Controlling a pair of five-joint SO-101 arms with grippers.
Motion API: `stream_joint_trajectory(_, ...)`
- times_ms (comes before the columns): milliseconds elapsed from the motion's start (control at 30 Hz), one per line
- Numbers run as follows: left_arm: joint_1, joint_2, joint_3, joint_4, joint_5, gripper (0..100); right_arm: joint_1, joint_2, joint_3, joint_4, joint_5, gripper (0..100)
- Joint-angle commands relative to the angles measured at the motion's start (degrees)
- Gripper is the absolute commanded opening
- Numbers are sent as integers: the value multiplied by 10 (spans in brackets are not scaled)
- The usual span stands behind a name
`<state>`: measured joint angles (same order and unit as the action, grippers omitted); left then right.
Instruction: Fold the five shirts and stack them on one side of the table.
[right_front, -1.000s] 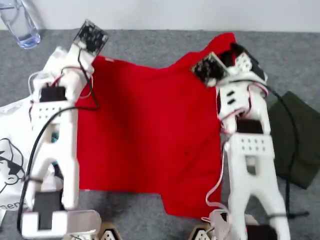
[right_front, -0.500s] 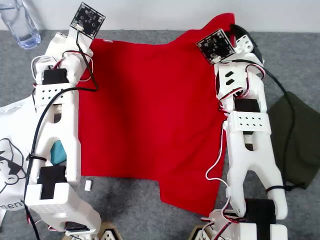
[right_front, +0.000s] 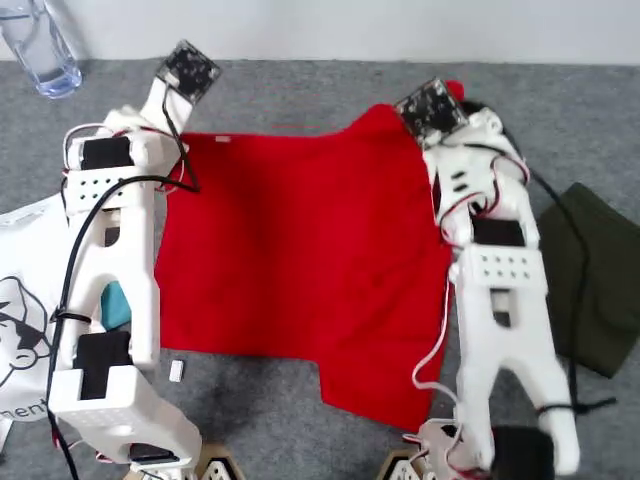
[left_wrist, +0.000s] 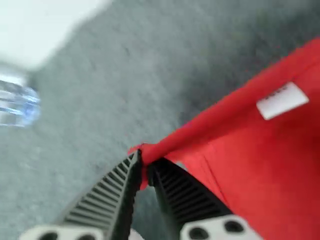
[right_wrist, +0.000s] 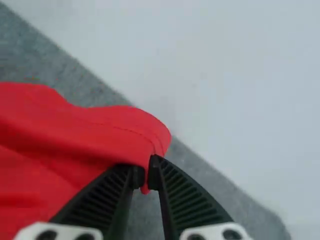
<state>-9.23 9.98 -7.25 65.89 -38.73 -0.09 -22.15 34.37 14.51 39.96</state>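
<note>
While both arms are working the far edge, the red shirt (right_front: 300, 270) is spread across the middle of the counter (right_front: 300, 95) with its far edge held up in the air, its near right corner hanging closer to the arm bases than the rest of the hem. The left hand (left_wrist: 143, 165) is pinching the far left corner, its jaws pressed together on the folded hem, not far from the little white label (left_wrist: 282, 100). The right hand (right_wrist: 146, 175) is doing the same at the far right corner, clamping a rolled bit of the edge.

I'm guessing this thing is handling like any thin tee: light, floppy and sagging wherever it isn't supported. So the seams and corners are looking like the best place to grab, since doubled cloth gives the pads something to bite. A single layer is probably going to slip.

The counter is wearing a grey felt-like cover that's likely dragging on the fabric a bit. A white printed shirt (right_front: 25, 300) is lying at the left, a dark green shirt (right_front: 595, 280) at the right, and a water bottle (right_front: 40, 45) is standing at the far left by the pale wall (right_front: 350, 25).
</note>
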Motion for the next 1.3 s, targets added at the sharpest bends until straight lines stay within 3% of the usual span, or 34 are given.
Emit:
stream_joint_trajectory(0, -3, -4, -32, 81, -35, 13, 10, -82, 41, 44, -2, 8)
stream_joint_trajectory(267, -14, -4, -29, 237, -80, 13, 14, -210, 153, 199, -2, 8)
stream_joint_trajectory(533, -64, -3, -2, 264, -116, 13, 16, -319, 210, 351, -2, 8)
stream_joint_trajectory(633, -65, -3, 15, 260, -119, 13, 36, -351, 210, 362, 15, 8)
stream_joint_trajectory(867, -39, -4, 15, 260, -117, 13, 86, -367, 181, 218, 63, 8)
stream_joint_trajectory(967, -36, -4, 5, 259, -116, 13, 95, -360, 154, 110, 67, 8)
stream_joint_trajectory(1133, -36, -3, -69, 222, -66, 13, 94, -306, 149, -118, 76, 8)
stream_joint_trajectory(1267, -34, 2, -143, 185, -15, 13, 95, -230, 117, -158, 97, 8)
